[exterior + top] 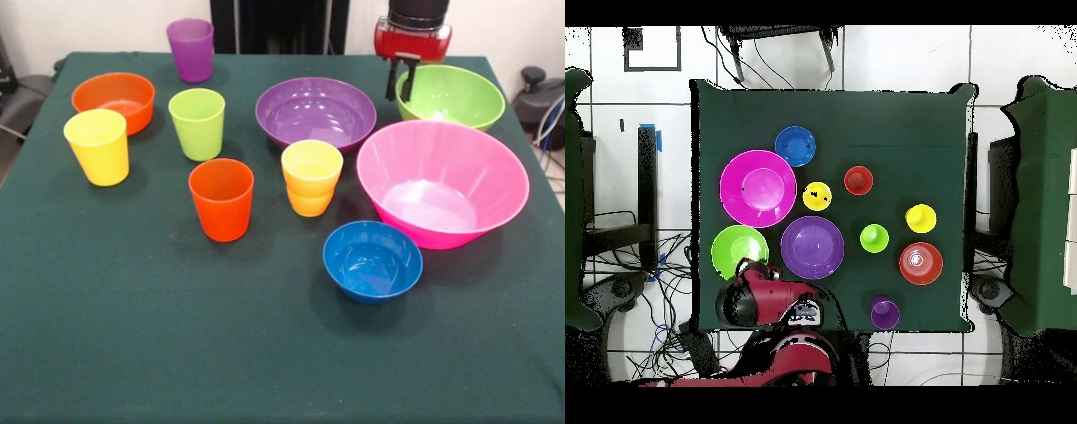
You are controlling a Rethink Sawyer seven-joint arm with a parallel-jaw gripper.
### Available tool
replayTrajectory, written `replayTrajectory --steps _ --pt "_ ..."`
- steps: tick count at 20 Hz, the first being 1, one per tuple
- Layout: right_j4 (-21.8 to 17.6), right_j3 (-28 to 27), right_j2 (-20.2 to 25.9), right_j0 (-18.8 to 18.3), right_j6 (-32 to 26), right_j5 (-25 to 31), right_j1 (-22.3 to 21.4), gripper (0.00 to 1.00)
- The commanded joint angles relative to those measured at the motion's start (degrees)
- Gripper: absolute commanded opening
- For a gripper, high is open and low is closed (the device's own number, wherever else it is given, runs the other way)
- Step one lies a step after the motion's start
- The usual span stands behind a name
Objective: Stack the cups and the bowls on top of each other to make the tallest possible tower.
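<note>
No tower begun; cups and bowls sit spread across the green tabletop (132, 353). The gripper (403, 79), fingers slightly spread, empty, hangs beside the glossy lime-green plastic bowl (452, 95), upper right; next, probably grasping its rim.

Red arm (412, 37) lowered from above, hand (402, 81) pointing down, fingers slightly apart

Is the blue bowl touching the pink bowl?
Touching. The overhead view shows the blue bowl's rim meeting the pink bowl's rim.
</note>
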Motion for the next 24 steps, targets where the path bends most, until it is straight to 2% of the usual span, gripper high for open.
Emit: replayTrajectory --steps 1,5,6,13,24 --pt "-2.9 -2.9 4.2 -2.3 4.0 2.0 2.2 0.0" --pt "-3.9 -2.4 4.8 -2.9 4.3 1.0 2.3 0.0" --pt "-4.2 -2.2 5.1 -3.0 4.6 0.8 2.3 1.0" --pt "-3.0 -2.3 6.1 -3.2 6.0 1.2 3.1 1.0" --pt "-3.3 -2.3 6.5 -3.2 5.9 0.7 3.2 1.0"
